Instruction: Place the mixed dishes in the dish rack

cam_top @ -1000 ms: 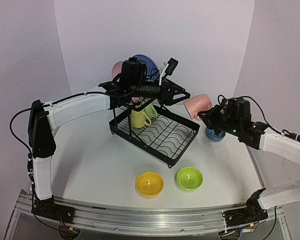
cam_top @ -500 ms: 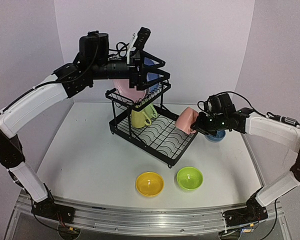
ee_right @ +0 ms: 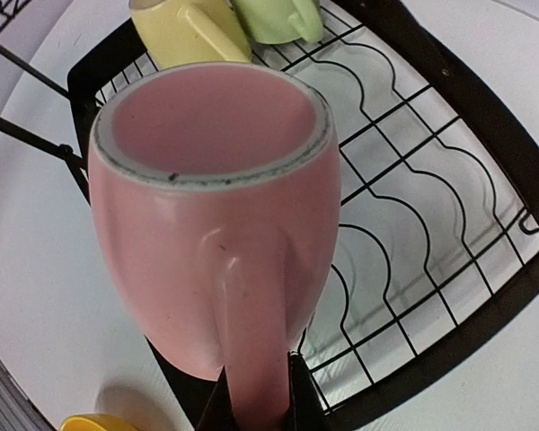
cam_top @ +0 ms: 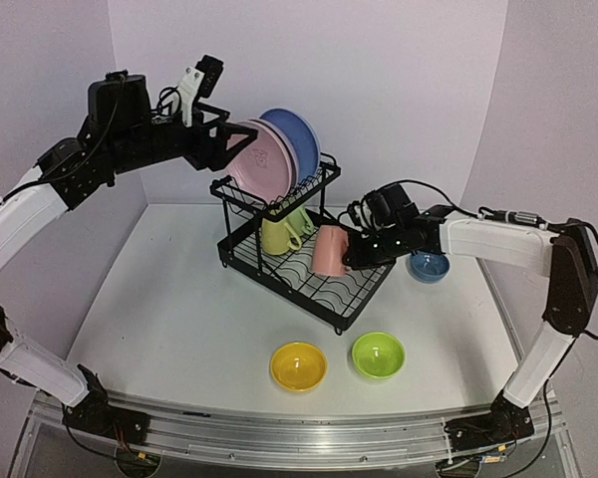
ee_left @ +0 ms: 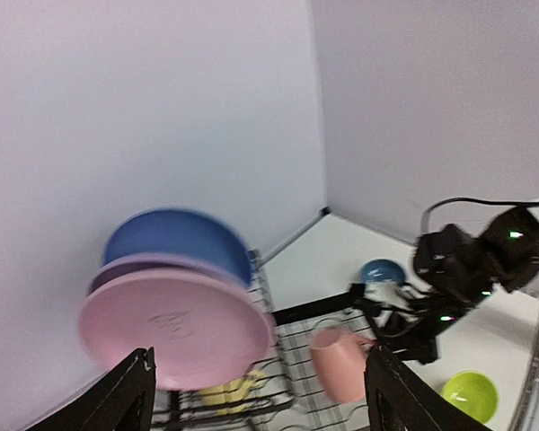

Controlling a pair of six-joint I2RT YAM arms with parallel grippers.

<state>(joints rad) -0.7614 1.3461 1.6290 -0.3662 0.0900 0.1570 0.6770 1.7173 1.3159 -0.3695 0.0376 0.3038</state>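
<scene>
on the table (cam_top: pixel 179 319), three bowls (cam_top: pixel 298 365), one rack (cam_top: pixel 367 295)

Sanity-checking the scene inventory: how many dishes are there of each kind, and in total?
Plates: 3 (pink plate, lavender plate, blue plate)
Mugs: 3 (yellow mug, light green mug, pink mug)
Bowls: 3 (yellow bowl, lime bowl, blue bowl)
Total: 9
</scene>
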